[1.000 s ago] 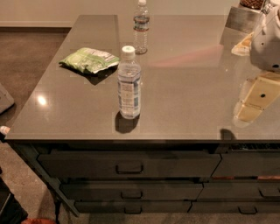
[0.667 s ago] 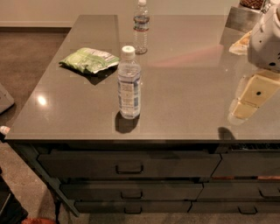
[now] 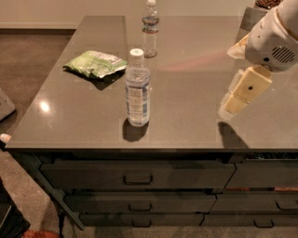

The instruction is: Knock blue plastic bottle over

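The blue plastic bottle (image 3: 138, 88) stands upright near the front middle of the grey counter (image 3: 186, 88). It is clear, with a white cap and a blue-and-white label. My gripper (image 3: 233, 100) hangs at the right side above the counter, about a third of the frame's width to the right of the bottle and apart from it. The white arm housing (image 3: 274, 39) sits above it.
A slimmer clear bottle with a red-and-white label (image 3: 150, 29) stands at the back of the counter. A green snack bag (image 3: 95, 63) lies at the left. Drawers (image 3: 137, 175) run below the front edge. A bowl (image 3: 267, 3) shows at the back right corner.
My gripper has shifted a little to the left, toward the bottle. The bottles and the bag have not moved.
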